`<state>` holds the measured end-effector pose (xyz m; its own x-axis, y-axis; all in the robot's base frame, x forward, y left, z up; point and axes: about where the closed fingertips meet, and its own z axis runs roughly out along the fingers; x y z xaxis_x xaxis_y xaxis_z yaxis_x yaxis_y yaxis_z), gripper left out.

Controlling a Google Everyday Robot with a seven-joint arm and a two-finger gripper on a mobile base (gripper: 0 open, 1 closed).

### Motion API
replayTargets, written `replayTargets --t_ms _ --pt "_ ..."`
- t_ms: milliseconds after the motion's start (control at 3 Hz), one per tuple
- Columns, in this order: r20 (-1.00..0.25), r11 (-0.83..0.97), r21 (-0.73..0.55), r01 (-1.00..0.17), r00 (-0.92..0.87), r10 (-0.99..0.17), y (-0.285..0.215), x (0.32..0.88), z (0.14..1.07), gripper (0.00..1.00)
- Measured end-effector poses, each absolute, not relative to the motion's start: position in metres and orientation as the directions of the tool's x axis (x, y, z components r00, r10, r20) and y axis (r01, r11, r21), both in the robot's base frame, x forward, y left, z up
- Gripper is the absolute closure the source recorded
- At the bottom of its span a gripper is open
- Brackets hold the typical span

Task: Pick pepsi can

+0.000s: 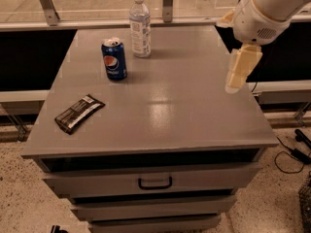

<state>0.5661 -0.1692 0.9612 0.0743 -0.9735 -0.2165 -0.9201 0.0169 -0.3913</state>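
The pepsi can (114, 58) is a small blue can with a silver top and a round red-white-blue logo. It stands upright on the back left of the grey cabinet top (165, 106). My gripper (239, 71) is cream-coloured and hangs from the white arm (265, 11) above the right edge of the top. It is far to the right of the can and holds nothing that I can see.
A clear water bottle (140, 25) with a white cap stands just right of and behind the can. A flat dark snack-bar wrapper (78, 112) lies at the front left. Drawers with a handle (155, 182) sit below. Cables (296, 149) lie on the floor at right.
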Motion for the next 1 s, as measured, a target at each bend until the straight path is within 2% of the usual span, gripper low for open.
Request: replayTargets --t_ms 667,1000 --pt "-0.308 -0.105 -0.470 -0.876 0.275 -0.911 -0.097 0.640 0.957 0.00" --pt "-0.308 -0.105 -0.470 -0.876 0.275 -0.911 -0.096 0.640 0.956 0.00"
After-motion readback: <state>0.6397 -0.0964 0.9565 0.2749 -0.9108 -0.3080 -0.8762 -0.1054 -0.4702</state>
